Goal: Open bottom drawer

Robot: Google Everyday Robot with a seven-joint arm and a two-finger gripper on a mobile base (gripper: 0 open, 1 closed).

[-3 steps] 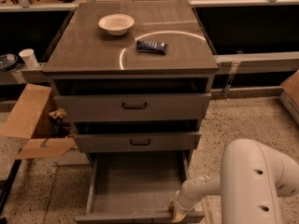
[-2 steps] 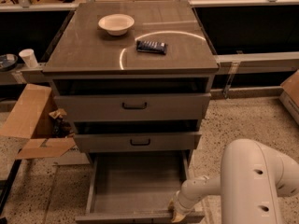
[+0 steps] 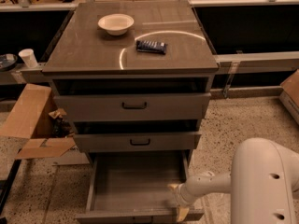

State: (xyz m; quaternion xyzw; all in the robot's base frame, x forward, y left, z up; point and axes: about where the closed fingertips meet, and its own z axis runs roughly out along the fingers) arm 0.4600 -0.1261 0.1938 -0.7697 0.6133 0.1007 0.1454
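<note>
Only the arm has moved since a second ago, rising a little: drawers and tabletop items sit as they were. Far left, a white cup (image 3: pixel 28 57) stands on a ledge; below it an opened cardboard box (image 3: pixel 29 121) lies on the floor against the cabinet's left side. On the cabinet top (image 3: pixel 84 55) sit a pale bowl (image 3: pixel 116 23) at the far side and a dark packet (image 3: pixel 151 46) just right of it, apart. Below these, the top drawer (image 3: pixel 134 106) and the middle drawer (image 3: pixel 139 142) each show a black pull at centre. The bottom drawer (image 3: pixel 133 183) is lowest and nearest, already pulled well out, plain grey floor exposed, front panel at the near edge of view. The gripper (image 3: pixel 178 200) sits at that drawer's near right corner; jaws look parted, one tan tip inside the drawer, the other down at the front panel, though whether they pinch the panel is unclear. Right of it the white arm (image 3: pixel 268 183) fills the near right corner. Judgement: the opening is largely done. To finish well, draw straight toward the near side along the runners, since pulling from the right corner could skew the drawer and bind it; ease off as travel ends, then lift the tips clear.
</note>
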